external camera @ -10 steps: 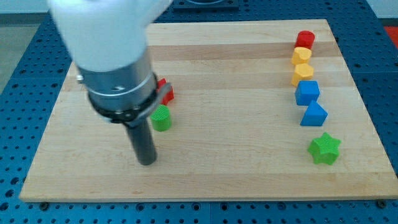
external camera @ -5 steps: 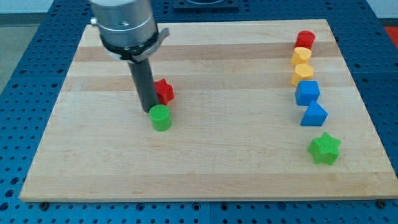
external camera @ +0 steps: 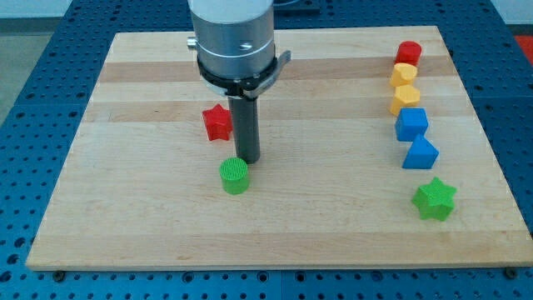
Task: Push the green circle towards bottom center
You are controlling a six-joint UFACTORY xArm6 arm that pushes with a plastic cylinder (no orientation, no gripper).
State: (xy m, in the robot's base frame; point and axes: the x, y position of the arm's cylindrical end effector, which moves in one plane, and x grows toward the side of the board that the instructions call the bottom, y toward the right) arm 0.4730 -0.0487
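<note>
Here my tip point(external camera: 249, 160) stands on the board, just beside the green circle point(external camera: 235, 176), at its upper right edge; I cannot tell if they touch. There is no hand to open or close, only the bare rod, and it holds nothing. The green circle sits a little left of the board's centre, below the red star point(external camera: 217, 122).

I judge the green circle to be a light, stiff plastic piece that slides easily on the smooth wooden board point(external camera: 125, 217). Because it is round, it may roll off to the side if pushed off-centre. The best contact is on its upper side, in the middle, so it goes toward the bottom centre.

No brand, label or writing can be read anywhere.
</note>
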